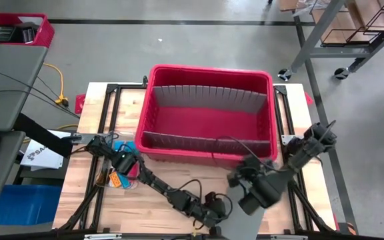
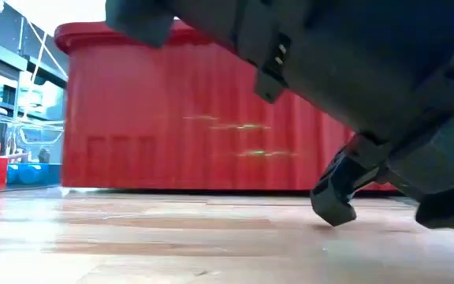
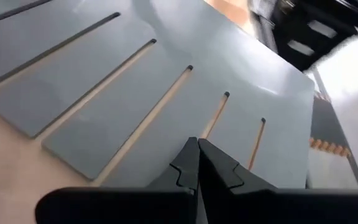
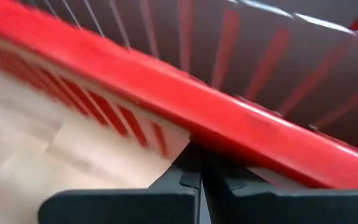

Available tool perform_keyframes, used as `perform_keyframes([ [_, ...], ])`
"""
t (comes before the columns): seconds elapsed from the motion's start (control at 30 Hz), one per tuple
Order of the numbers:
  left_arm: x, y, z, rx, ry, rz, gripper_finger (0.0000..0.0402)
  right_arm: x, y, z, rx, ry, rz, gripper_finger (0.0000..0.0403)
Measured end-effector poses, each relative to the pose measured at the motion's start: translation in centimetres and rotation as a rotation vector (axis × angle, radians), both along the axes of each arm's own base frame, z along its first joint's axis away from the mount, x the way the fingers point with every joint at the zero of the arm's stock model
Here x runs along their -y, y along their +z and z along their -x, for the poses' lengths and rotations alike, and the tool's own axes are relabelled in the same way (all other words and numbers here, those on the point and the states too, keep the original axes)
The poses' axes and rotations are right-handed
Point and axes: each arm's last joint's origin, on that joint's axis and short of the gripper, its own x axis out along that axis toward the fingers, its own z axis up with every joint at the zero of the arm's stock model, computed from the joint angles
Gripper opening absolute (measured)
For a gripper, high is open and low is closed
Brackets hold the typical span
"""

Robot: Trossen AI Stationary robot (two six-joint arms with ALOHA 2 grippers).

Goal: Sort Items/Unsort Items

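A large red bin (image 1: 209, 120) sits at the wooden surface's (image 1: 152, 207) far edge. The right gripper (image 4: 199, 163), clenched on a thin grey divider panel, faces its near wall. The left gripper (image 3: 197, 155), clenched on the same panel, rests near the surface's front edge. Small coloured items (image 1: 117, 179) lie near the left edge.

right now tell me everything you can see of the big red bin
The red bin is a large rectangular plastic crate with a rolled rim and ribbed outer walls. It sits upright at the far middle of the wooden table. Two grey slotted divider panels stand inside, one along the far wall, one along the near; the floor between looks bare. The shut right gripper points at its rim.
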Motion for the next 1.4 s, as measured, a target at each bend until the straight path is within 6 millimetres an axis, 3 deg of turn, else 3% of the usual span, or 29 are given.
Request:
perform_keyframes([
  [0.17,1.1,-0.2,0.7,-0.004,-0.043,-0.032,0.0000,2.5,-0.4,-1.6,-0.035,-0.051,0.032,0.0000],
  [0.33,1.6,0.1,1.0,0.000,-0.040,0.007,0.0000,2.0,0.9,-2.3,-0.032,0.022,-0.003,0.0000],
  [0.47,1.8,0.9,0.9,0.035,-0.072,0.024,0.0000,0.0,3.4,-1.8,-0.040,0.154,-0.081,0.0000],
  [0.67,1.8,3.5,1.2,0.071,-0.135,-0.056,0.0000,-4.4,7.0,0.8,-0.074,0.357,-0.308,0.0000],
  [0.8,1.3,5.6,1.1,0.111,-0.173,-0.125,0.0000,-8.2,7.4,3.4,-0.063,0.459,-0.528,0.0000],
  [0.97,0.4,8.3,1.0,0.162,-0.210,-0.205,0.0000,-12.5,4.6,6.5,0.055,0.344,-0.734,0.0000],
  [1.1,-0.2,9.7,1.6,0.121,-0.244,-0.312,0.0000,-14.6,0.4,8.8,0.113,0.314,-0.832,0.0021],
  [1.23,-0.7,9.2,2.3,0.019,-0.253,-0.393,0.0000,-15.7,-3.8,9.2,0.175,0.344,-0.983,0.0085],
  [1.4,-0.9,8.8,2.8,-0.073,-0.242,-0.334,0.0000,-15.9,-7.9,8.9,0.253,0.339,-1.109,0.0180],
])
